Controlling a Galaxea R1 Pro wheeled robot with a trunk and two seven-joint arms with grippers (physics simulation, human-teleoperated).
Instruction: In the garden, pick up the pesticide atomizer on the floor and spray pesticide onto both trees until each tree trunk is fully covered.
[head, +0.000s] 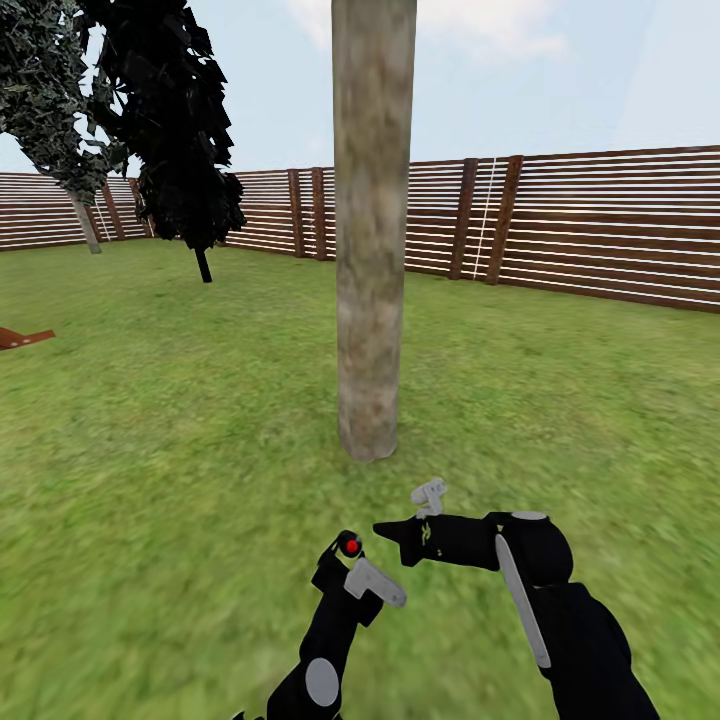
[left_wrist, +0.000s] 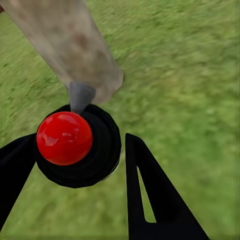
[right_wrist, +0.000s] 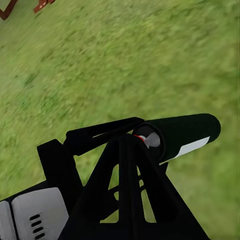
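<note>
1. Low in the head view, left of centre, the left arm reaches up from the bottom edge and a bit rightward, forearm stretched over the green lawn (head: 150, 450). Its left gripper (head: 352, 562) is clamped around the small black pesticide atomizer with a red ball top and a grey nozzle (head: 349, 545).
2. In the left wrist view the atomizer (left_wrist: 100, 150) sits right between the two black fingers (left_wrist: 150, 200) of the left gripper (left_wrist: 79, 140). The red ball faces the camera, so its long axis runs roughly along the fingers. The grey nozzle sticks out sideways, aimed at the foot of the trunk.
3. Straight ahead stands the thick mottled grey-brown tree trunk (head: 372, 250), upright, near the atomizer but not touching it.
4. On the right, the right arm bends at the elbow and its forearm cuts across leftward, putting the right gripper (head: 430, 495) just beside the left one. I can't tell whether its fingers are apart or together.
5. At the back runs a brown slatted wooden fence (head: 600, 220).
</note>
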